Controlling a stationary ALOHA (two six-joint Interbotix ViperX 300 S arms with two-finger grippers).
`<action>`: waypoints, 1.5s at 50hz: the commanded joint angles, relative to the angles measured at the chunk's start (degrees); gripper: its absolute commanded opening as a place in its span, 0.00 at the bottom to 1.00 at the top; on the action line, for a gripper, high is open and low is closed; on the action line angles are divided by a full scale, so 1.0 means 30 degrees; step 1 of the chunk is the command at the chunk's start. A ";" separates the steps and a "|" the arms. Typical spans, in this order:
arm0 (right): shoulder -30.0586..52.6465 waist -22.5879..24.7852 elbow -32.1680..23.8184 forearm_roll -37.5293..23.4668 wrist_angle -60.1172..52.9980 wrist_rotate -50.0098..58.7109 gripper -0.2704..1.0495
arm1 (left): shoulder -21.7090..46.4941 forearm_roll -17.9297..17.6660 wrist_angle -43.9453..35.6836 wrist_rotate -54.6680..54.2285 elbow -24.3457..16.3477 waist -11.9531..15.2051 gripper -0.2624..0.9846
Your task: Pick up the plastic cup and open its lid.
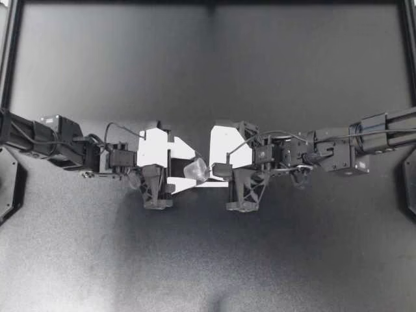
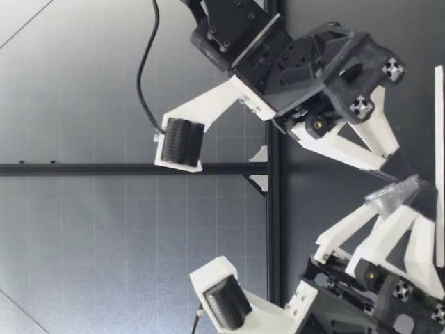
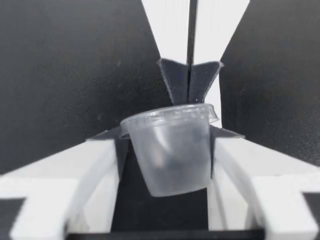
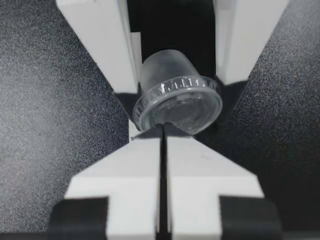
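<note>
My left tool (image 1: pixel 185 170) is closing on the cup (image 1: pixel 197 171) sideways, its axis pointing at my right tool (image 1: pixel 211 174), whose fingers are pressed together at the lid (image 4: pixel 182 107) rim.

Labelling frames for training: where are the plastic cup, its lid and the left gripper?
plastic cup (image 3: pixel 172 160), left wrist view, side wall.
lid (image 4: pixel 181 107), right wrist view, flat top.
left gripper (image 1: pixel 188 169), top view, between its fingertips.

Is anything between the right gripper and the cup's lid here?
Nothing visible. My left gripper is closing on the plastic cup, and my right gripper sits with closed tips right at the rim of the lid.
</note>
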 commanded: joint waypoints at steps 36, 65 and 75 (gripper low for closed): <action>-0.9639 0.0059 0.6621 -0.2373 -0.8232 -0.2197 0.08 | -0.2432 0.0000 -0.4980 -0.1611 0.0791 -0.0615 0.44; -0.7471 0.0059 0.6006 -0.2080 -0.9844 -1.4326 0.57 | -0.3691 0.0000 -0.9463 -0.2666 0.0762 -0.0703 0.44; -0.7236 0.0059 0.6211 -0.0879 -1.2861 -1.8193 0.57 | -0.4014 0.0000 -0.9521 -0.2754 0.0498 -0.0703 0.44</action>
